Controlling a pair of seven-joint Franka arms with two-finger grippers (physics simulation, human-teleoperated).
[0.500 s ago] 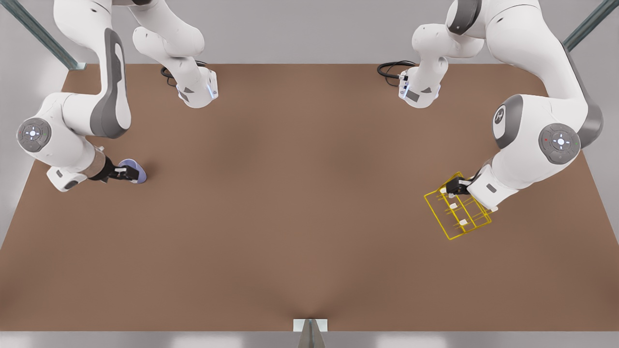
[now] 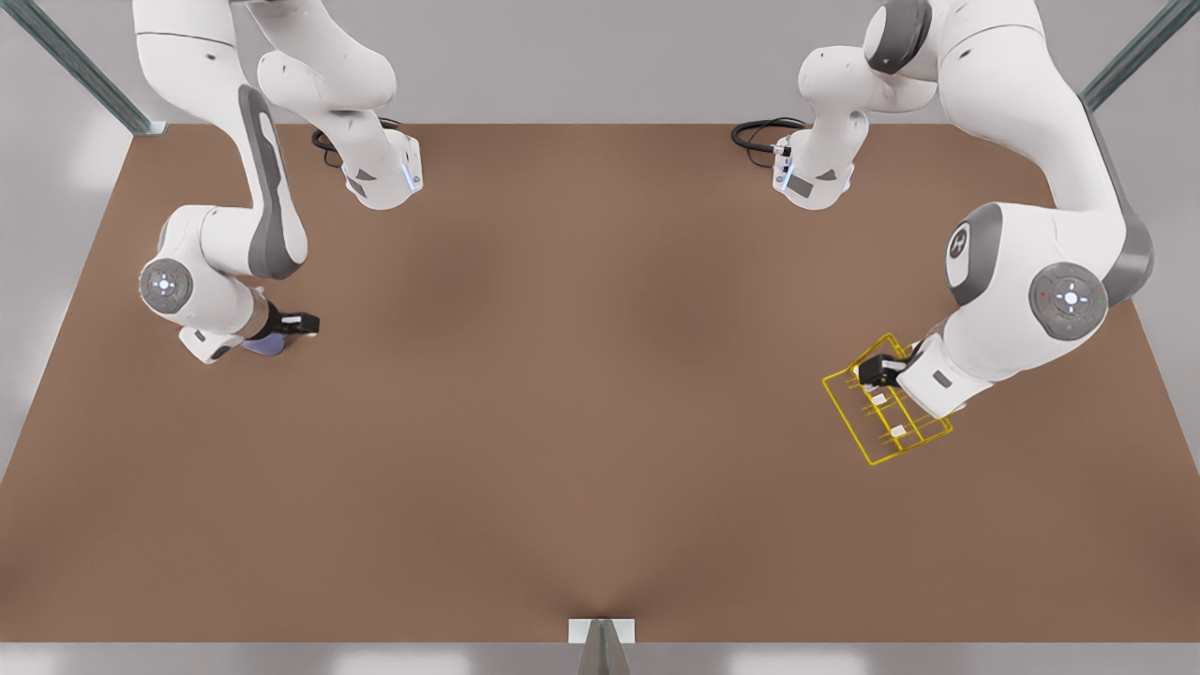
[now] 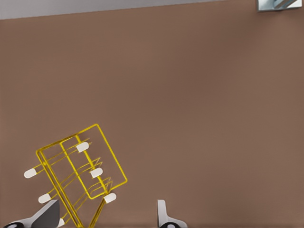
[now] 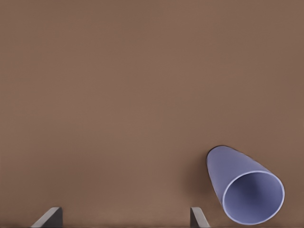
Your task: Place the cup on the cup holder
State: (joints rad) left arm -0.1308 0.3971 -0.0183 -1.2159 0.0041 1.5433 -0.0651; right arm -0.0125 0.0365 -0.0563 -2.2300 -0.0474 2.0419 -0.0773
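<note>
Cup point(image 4: 247, 190): thin-walled, pale lavender-blue, lying on its side on the brown surface point(image 2: 581, 375) with the open mouth facing the right wrist camera – likely light, stiff and smooth, so prone to roll or slip.
Hold: best judged across the tapered wall near the rim, or one finger inside the mouth and one outside.
Right gripper point(image 2: 302, 324): at the front view's left, just above the cup point(image 2: 264, 347); fingers point(image 4: 47, 217) spread wide and empty, with the cup lying beside them rather than between.
Cup holder point(image 2: 886, 412): yellow wire rack with white-tipped prongs, at the front view's right, well apart from the cup – probably light but rigid, the thin wires giving a narrow purchase.
Left gripper point(image 2: 872, 371): over the holder's far edge; fingers point(image 3: 164, 216) apart, one wire of the holder point(image 3: 78, 173) passing between them, contact not clear.
Views: the front view gives the spacing of both things; the right wrist view reveals the cup's mouth and taper; the left wrist view shows the prongs tilted.
</note>
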